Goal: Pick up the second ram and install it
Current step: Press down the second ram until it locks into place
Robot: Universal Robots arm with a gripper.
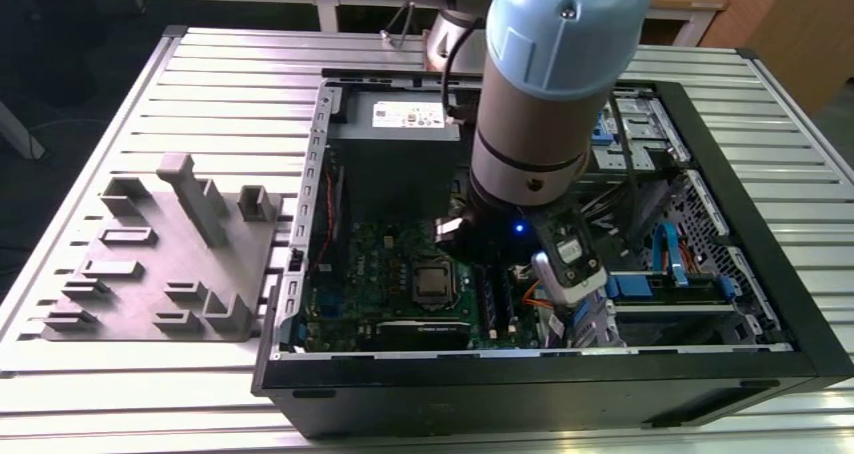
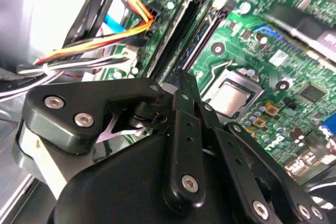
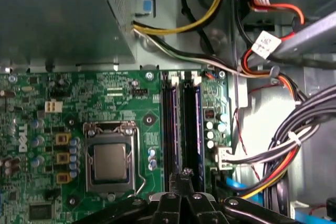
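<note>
The jaws (image 2: 181, 83) are drawn together, tips nearly meeting, low over the green board (image 3: 79, 93) inside the open computer case (image 1: 561, 394). In both wrist views the tips hover at the near end of the pair of long black slots. The memory stick (image 3: 192, 129) stands on edge in those slots as a dark strip with a bluish sheen, running straight away from the tips. Whether the tips touch it or only hang just above cannot be told, and a second dark strip lies just beside it.

In the first wrist view the silver processor socket (image 3: 110, 161) sits near the slots on one side. On the other side a bundle of grey, red and orange cables (image 3: 283, 156) crowds close, so room is tight there.

In the exterior view the arm (image 1: 547, 104) comes down into the case from twelve o'clock, near the middle. A grey metal box (image 1: 400, 124) fills the case towards eleven o'clock, and drive bays (image 1: 667, 274) stand at three o'clock. A grey tray (image 1: 160, 274) of upright blocks lies on the slatted desk (image 1: 80, 394) at nine o'clock, well apart from the jaws, with bare desk around it.
</note>
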